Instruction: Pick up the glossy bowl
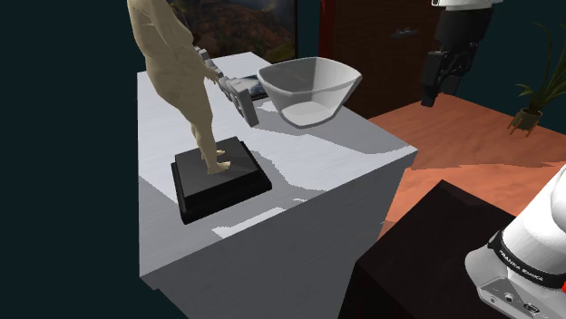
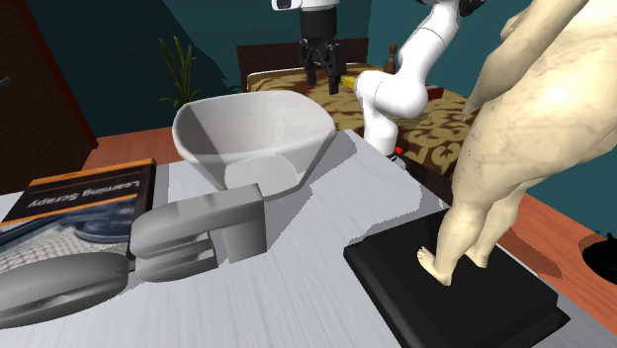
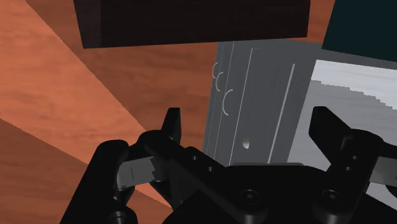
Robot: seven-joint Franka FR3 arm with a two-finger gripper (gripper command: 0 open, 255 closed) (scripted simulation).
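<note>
Currently you're at the reach step: pincer [image 3: 248, 127] open and empty, off past the worktop [image 1: 317, 177] edge, well apart from the upright glossy bowl [image 1: 308, 89] on it, so swing over and lower onto its rim.

My gripper [image 1: 430, 91], fingers apart, hangs in open air beside the table [image 1: 349, 145], over the orange floor [image 1: 472, 136]. Nothing stands between it and the bowl [image 1: 308, 89]. I have bare tabletop on that side and free room above the rim. On the bowl's far side a grey stapler-shaped tool [image 1: 241, 96] crowds the rim. The statue [image 1: 177, 63] on its black base [image 1: 222, 181] rises just beyond, and a book [image 2: 84, 193] lies behind.
</note>
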